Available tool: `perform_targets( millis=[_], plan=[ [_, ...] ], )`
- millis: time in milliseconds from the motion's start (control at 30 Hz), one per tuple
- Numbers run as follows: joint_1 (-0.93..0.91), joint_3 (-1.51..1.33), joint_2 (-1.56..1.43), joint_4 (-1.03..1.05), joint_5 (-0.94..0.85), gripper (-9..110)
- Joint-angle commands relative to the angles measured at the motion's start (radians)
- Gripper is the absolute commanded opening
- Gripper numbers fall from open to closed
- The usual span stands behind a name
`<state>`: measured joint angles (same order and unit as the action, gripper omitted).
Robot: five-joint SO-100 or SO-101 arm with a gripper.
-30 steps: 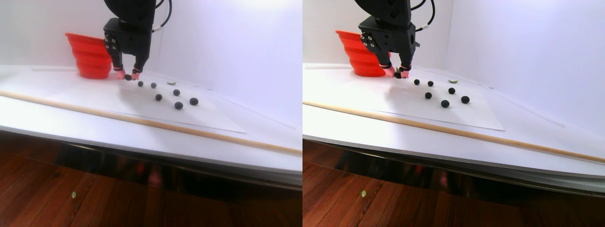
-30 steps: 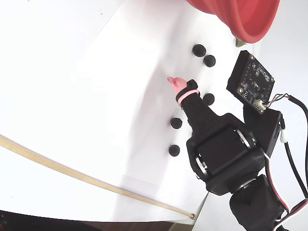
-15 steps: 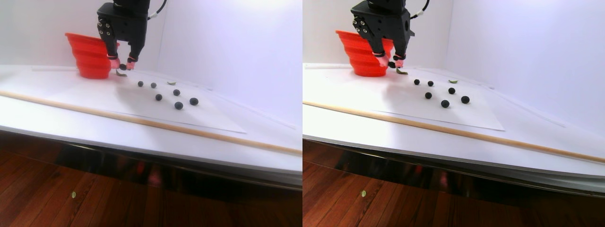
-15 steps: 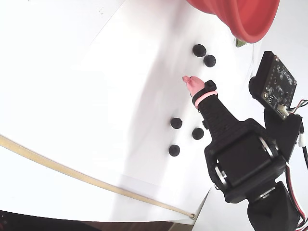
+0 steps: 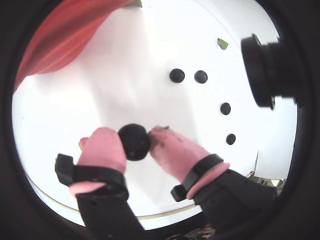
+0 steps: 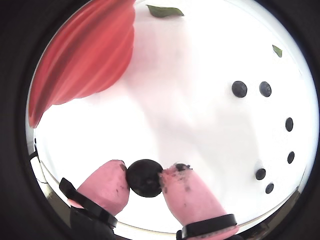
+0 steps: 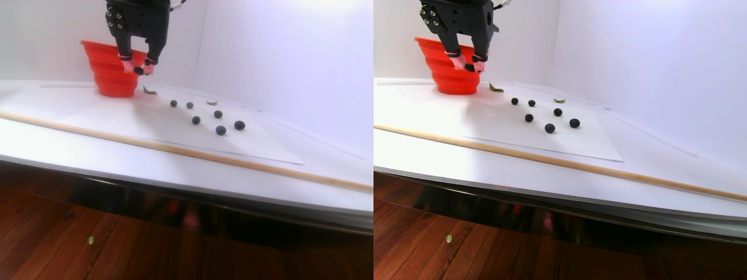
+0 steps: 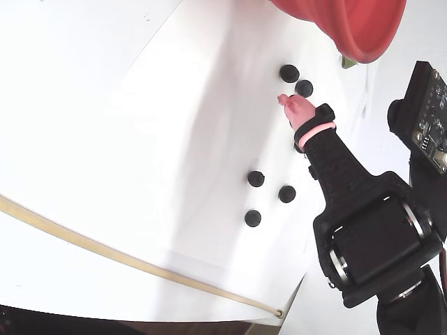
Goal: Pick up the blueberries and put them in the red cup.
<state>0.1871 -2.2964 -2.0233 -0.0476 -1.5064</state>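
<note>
Leftmost in the stereo pair view, the red cup (image 7: 111,70) stands on the white table (image 7: 70,146), and the gripper (image 7: 138,70) hangs just in front of it, clear of the surface. Its pink fingertips (image 6: 107,187) are clamped on one blueberry (image 6: 145,177). Further right, the other blueberries (image 7: 220,130) lie scattered on the paper sheet (image 7: 175,137).

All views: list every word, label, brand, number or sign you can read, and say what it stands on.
None can be read. The circuit board on the arm, seen in the fixed view, may carry markings, but they are too small and blurred to make out. The red cup, the blueberries and the gripper bear no visible text.
</note>
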Motion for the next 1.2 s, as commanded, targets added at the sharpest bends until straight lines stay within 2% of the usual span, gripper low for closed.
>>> perform_targets(
  millis=[0, 1167],
  plan=[
    [0.008, 0.067, -0.123, 0.005, -0.006, 11],
    [0.074, 0.101, -0.302, 0.028, -0.012, 11]
  ],
)
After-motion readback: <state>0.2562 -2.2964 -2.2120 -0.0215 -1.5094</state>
